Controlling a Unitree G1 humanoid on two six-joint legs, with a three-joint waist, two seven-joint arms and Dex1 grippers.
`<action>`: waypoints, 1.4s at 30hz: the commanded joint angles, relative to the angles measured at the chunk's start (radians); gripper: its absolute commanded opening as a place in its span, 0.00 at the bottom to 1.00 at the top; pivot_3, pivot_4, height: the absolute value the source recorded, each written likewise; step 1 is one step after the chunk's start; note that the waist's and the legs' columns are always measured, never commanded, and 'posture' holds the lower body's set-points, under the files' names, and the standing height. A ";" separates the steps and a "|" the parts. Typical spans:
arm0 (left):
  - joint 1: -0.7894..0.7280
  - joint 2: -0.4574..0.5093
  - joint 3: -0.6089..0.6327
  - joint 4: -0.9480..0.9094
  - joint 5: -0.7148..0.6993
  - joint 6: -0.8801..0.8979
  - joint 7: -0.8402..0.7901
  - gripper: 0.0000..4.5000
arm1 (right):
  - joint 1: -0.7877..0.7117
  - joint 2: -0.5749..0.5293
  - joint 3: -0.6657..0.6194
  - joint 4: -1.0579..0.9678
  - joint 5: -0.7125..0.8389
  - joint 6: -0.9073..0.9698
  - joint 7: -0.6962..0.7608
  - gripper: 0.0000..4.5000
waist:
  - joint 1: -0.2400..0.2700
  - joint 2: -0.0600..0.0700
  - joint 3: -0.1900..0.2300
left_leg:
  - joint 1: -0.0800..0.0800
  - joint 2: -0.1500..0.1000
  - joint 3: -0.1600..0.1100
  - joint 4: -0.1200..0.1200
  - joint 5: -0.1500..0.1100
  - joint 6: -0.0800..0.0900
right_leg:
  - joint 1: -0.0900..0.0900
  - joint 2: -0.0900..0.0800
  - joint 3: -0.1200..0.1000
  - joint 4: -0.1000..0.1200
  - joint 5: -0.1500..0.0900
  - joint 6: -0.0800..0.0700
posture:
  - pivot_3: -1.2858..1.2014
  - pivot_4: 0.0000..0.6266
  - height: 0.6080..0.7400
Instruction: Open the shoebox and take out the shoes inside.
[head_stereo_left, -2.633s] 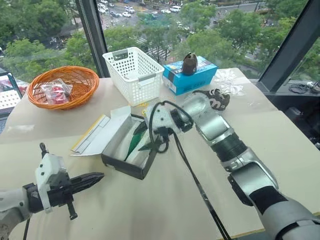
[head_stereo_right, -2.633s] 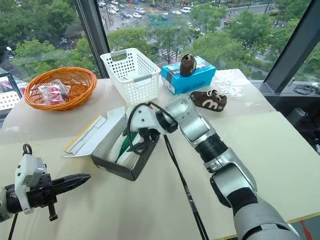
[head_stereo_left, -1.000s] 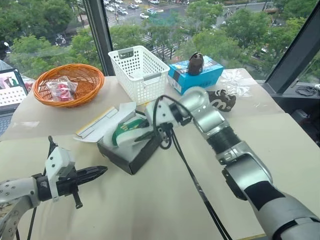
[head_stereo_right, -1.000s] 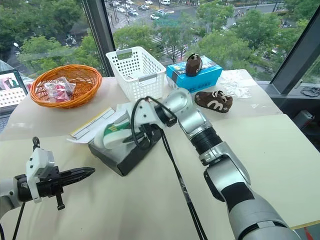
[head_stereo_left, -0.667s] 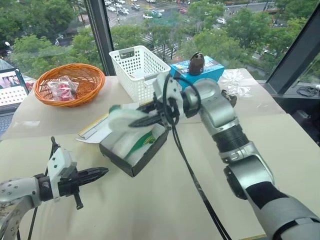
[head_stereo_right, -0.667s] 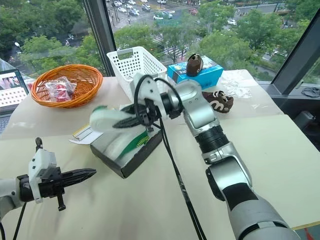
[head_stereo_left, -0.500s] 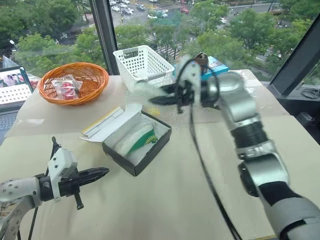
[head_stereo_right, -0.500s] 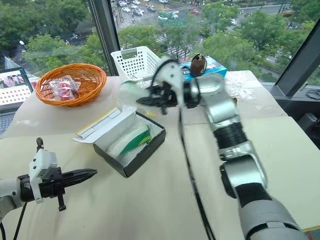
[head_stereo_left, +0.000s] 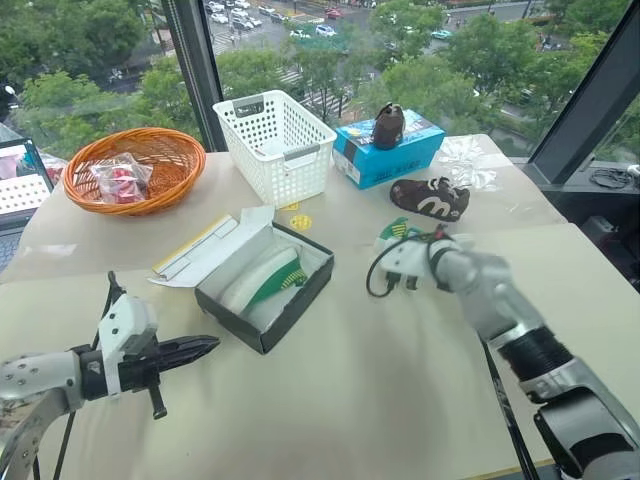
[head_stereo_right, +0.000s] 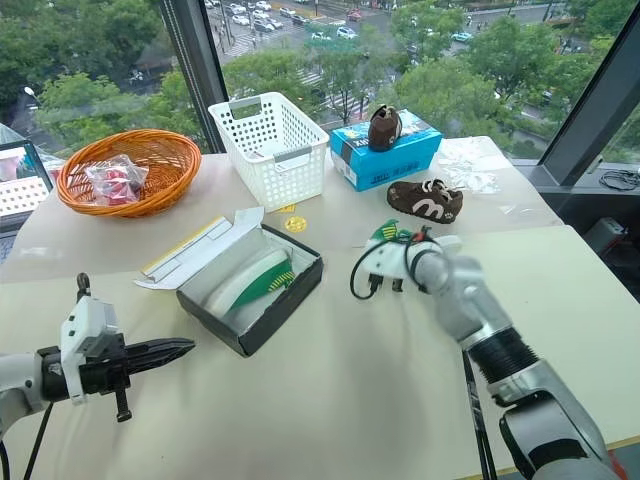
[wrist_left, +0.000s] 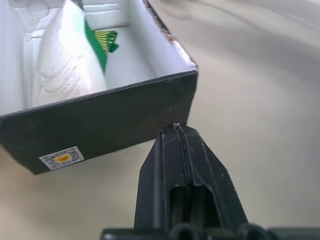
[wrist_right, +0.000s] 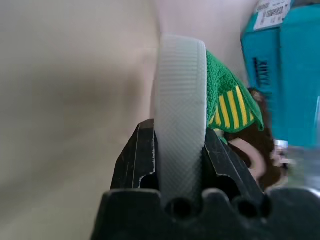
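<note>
The shoebox (head_stereo_left: 268, 300) stands open mid-table, its black base lined pale and its lid (head_stereo_left: 205, 252) folded back to the left. One green and white shoe (head_stereo_left: 262, 280) lies inside it. My right gripper (head_stereo_left: 399, 247) is low over the table to the right of the box, shut on the other shoe (wrist_right: 181, 100) by its white sole. That shoe's green upper with yellow stripes (wrist_right: 231, 107) sticks out past the fingers (wrist_right: 136, 157). Near the table's front left, my left gripper (wrist_left: 177, 131) is shut and empty, its tips close to the box's black wall (wrist_left: 107, 120).
At the back stand a white plastic basket (head_stereo_left: 272, 140) and an orange wicker basket (head_stereo_left: 130, 170) holding a packet. A blue box (head_stereo_left: 385, 158) carries one brown shoe (head_stereo_left: 387, 125). Another brown shoe (head_stereo_left: 430, 198) lies just beyond my right gripper. Crumpled clear plastic (head_stereo_left: 465, 160) lies at the back right.
My right gripper lifted one shoe out of the box, swung it up and to the right, then brought it down low over the table beside the box. The left gripper stayed put.
</note>
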 joint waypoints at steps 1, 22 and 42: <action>-0.020 0.011 -0.003 -0.003 -0.016 0.000 -0.003 0.00 | 0.083 0.020 0.020 -0.057 -0.089 0.051 -0.027 0.15 | 0.003 -0.001 0.000 | 0.001 0.000 0.000 0.000 0.000 0.000 | 0.001 0.000 0.000 0.000 0.000 0.000 | 0.52 0.24 0.93; -0.038 0.010 -0.017 0.004 -0.012 0.006 0.005 0.00 | 0.131 0.144 -0.374 -0.514 0.544 0.542 0.539 0.99 | 0.004 -0.013 -0.007 | 0.018 0.003 -0.003 -0.005 -0.004 0.000 | 0.014 0.003 -0.001 -0.001 -0.008 -0.008 | 0.52 0.24 0.93; -0.012 0.009 0.011 -0.021 -0.020 0.014 0.020 0.00 | -0.454 0.277 0.047 0.214 0.523 -0.501 0.691 0.99 | 0.006 -0.005 0.005 | 0.015 -0.001 -0.001 -0.006 -0.004 -0.003 | 0.012 -0.001 -0.003 -0.002 -0.002 -0.007 | 0.52 0.24 0.93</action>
